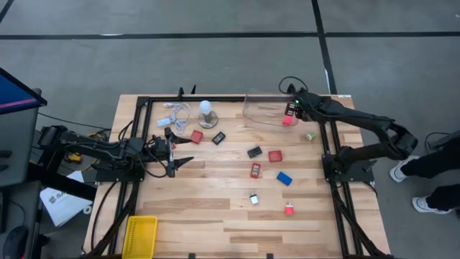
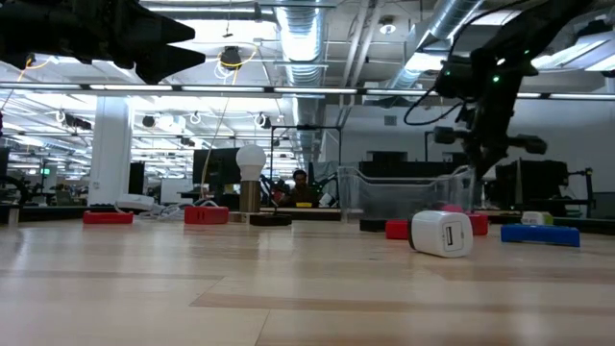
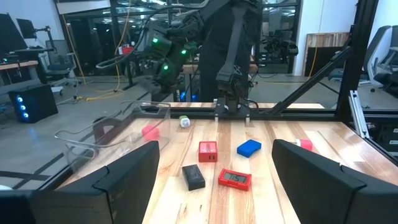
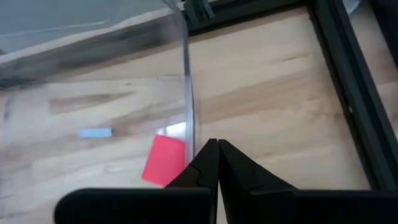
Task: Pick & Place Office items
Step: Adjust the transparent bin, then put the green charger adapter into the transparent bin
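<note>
Several small office items lie flat on the wooden table: red blocks (image 1: 275, 155) (image 1: 255, 170) (image 1: 196, 136), black blocks (image 1: 254, 152) (image 1: 218, 137), a blue one (image 1: 284, 178) and a white one (image 1: 254, 198). A clear bin (image 1: 262, 111) stands at the far right, and a red block (image 4: 165, 160) lies on its floor. My right gripper (image 4: 217, 146) is shut and empty, pointing steeply down over the bin's right wall (image 4: 188, 93), next to that block. My left gripper (image 3: 214, 186) waits open and level above the table's left side (image 1: 180, 152).
A white bulb on a round base (image 1: 207, 114) and a coiled white cable (image 1: 176, 114) sit at the far left. A yellow bin (image 1: 141, 236) stands at the near left corner. A black frame (image 1: 327, 144) borders the table. A person's legs (image 1: 431, 180) show beyond the right edge.
</note>
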You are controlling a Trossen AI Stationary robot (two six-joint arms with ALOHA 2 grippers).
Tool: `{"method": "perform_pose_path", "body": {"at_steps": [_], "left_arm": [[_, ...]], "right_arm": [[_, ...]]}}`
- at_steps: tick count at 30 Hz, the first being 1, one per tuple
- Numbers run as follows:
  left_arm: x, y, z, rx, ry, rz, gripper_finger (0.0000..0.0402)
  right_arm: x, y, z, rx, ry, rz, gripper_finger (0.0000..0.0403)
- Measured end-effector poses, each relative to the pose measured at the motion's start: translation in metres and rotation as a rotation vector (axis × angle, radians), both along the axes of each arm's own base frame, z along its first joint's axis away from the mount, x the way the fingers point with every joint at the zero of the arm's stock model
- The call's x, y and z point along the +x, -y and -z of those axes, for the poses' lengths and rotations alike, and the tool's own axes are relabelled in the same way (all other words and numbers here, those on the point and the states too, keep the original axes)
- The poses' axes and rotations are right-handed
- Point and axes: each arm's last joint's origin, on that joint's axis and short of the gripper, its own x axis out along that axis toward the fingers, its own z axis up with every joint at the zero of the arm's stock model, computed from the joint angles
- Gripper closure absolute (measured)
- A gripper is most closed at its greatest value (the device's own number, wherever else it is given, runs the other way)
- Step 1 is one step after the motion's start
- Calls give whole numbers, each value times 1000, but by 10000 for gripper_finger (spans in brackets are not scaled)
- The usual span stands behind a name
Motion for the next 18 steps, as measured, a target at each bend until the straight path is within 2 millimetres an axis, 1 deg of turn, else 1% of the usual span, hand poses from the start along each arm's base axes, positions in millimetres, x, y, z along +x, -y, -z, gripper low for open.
{"method": "perform_pose_path", "body": {"at_steps": [5,12,15,18], "left_arm": [[0,0,0,5,-1,0,92],[0,0,0,5,-1,0,92],[0,0,0,5,-5,1,92],[0,0,2,7,-21,1,92]], "right_arm": [[18,15,-1,-30,6,-44,403],[45,32,-15,-73,20,-98,403],[52,36,-22,-104,8,-101,403],[55,35,-32,-140,-44,-88,403]]}}
